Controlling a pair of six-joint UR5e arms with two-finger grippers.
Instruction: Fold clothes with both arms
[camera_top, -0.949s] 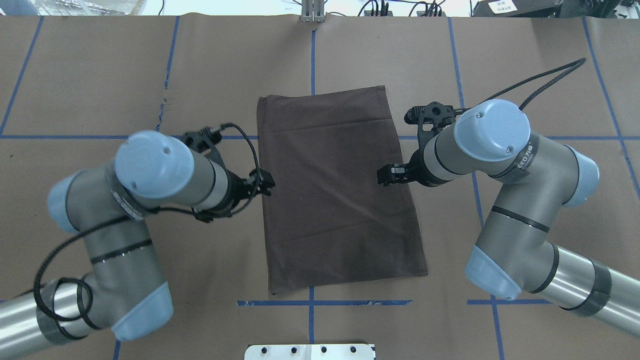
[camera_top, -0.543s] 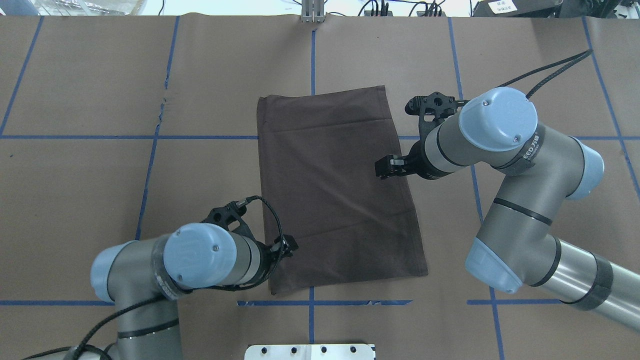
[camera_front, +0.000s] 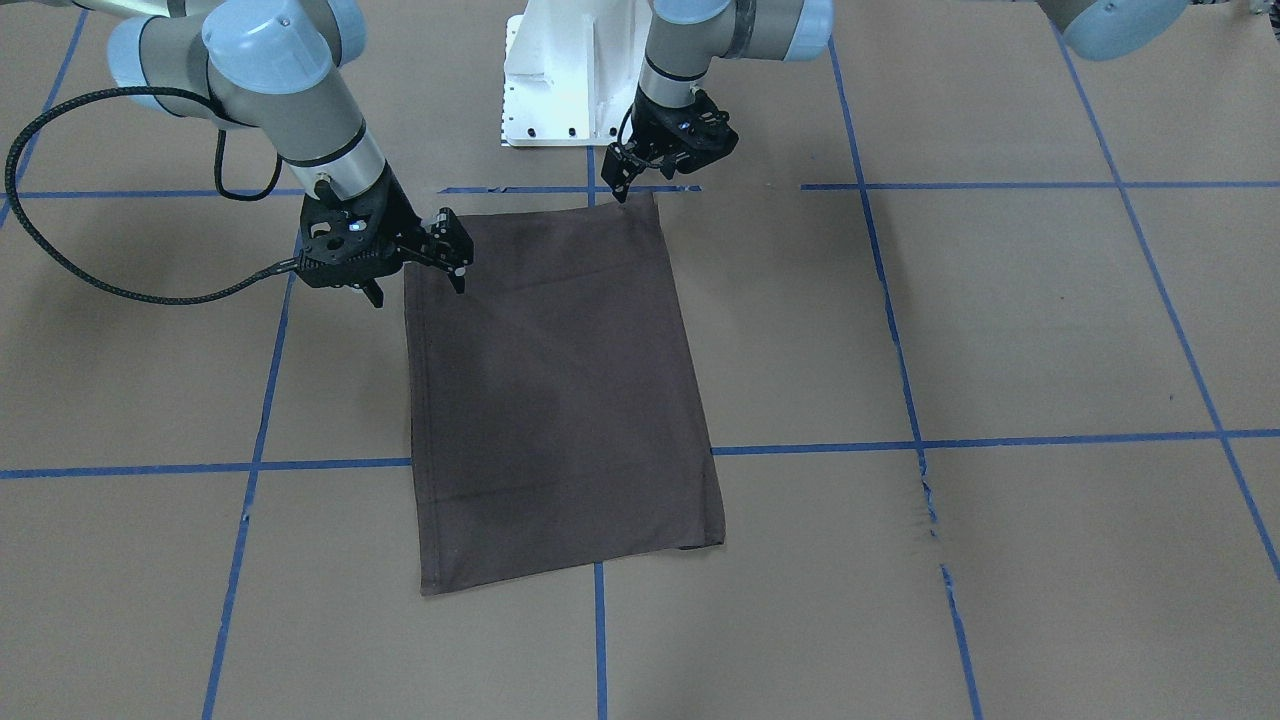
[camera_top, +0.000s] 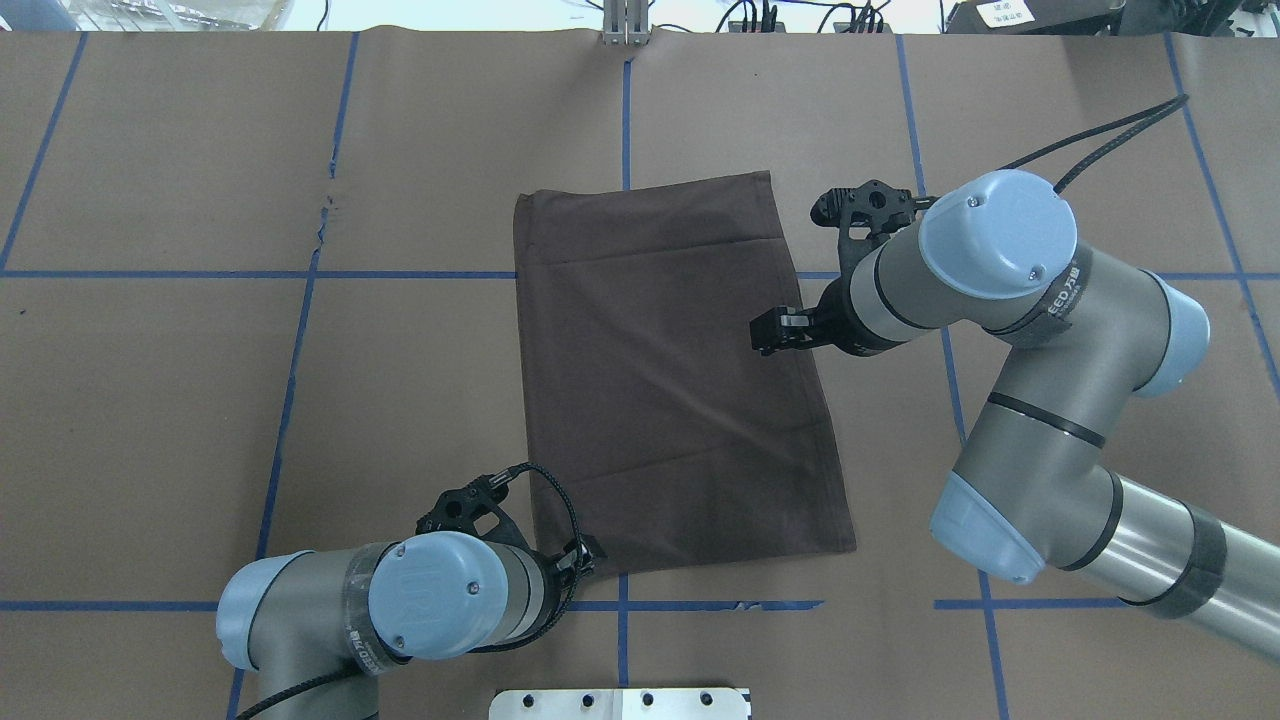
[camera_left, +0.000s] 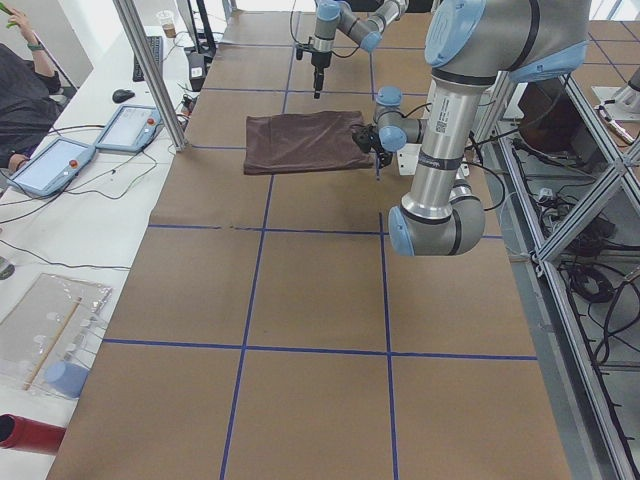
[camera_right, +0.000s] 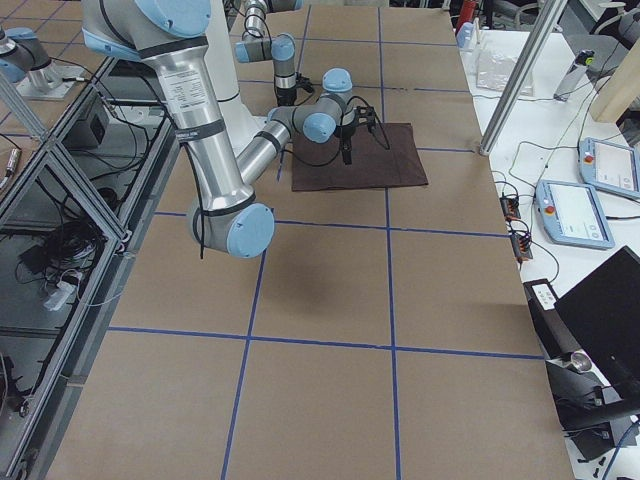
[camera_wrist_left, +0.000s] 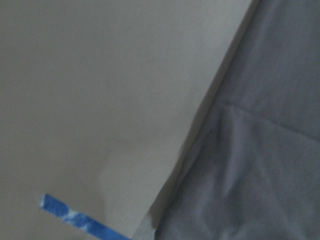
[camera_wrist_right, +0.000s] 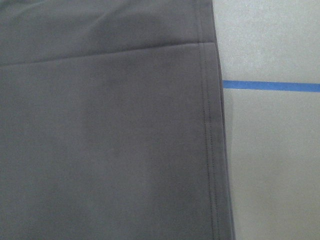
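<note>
So the dark brown T-shirt (camera_top: 680, 390) is lying flat in the middle of the table (camera_top: 200, 150), folded into a tidy long rectangle with its short ends toward and away from the robot, sitting a bit skewed against the blue tape (camera_top: 400, 274) grid on the brown paper. One cross line of tape runs under its far part, and its near edge stops just short of the line in front of the white pedestal (camera_front: 560, 80). There are a couple of soft creases across the cloth, otherwise it's pretty smooth. The left arm (camera_top: 430, 600) is curled in low, and the left gripper (camera_top: 585, 562) is pointed down right at the shirt's near corner on the robot's left. Its fingers are apart, and its wrist camera only shows the cloth edge, bare paper and a scrap of tape. The right arm (camera_top: 1000, 260) reaches in from the other side. The right gripper (camera_front: 418, 285) has its jaws spread wide, one finger over the cloth and the other outside it, straddling the long stitched edge roughly halfway along. It isn't holding anything. A black cable (camera_front: 100, 280) loops off that wrist.
</note>
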